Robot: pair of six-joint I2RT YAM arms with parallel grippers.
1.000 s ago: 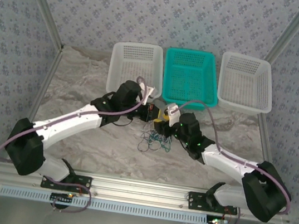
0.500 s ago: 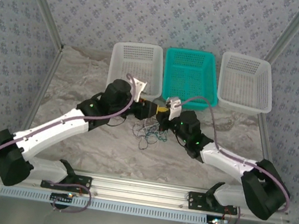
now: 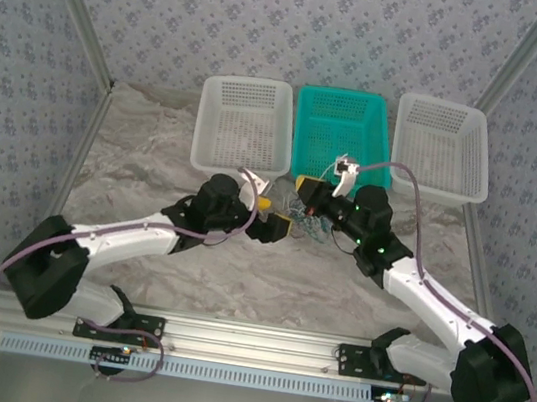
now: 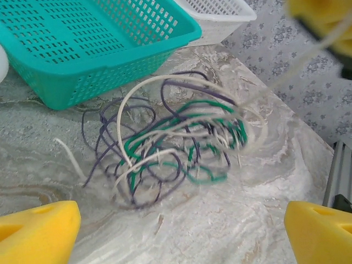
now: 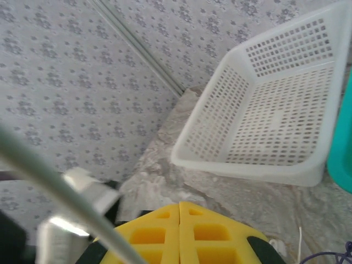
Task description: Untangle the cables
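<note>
Purple, green and cream cables, teal basket, grey marbled table.

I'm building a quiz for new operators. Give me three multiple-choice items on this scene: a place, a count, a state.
1. Where are the cables? A in a white basket; B on the table by the teal basket; C by the arm bases.
2. How many baskets are there? A two; B four; C three.
3. The left gripper is: A open; B shut on a cable; C shut on a rim.
Answers: B, the tangle lies beside the teal wall; C, two white baskets flank the teal one; A, its yellow fingers stand wide apart.
</note>
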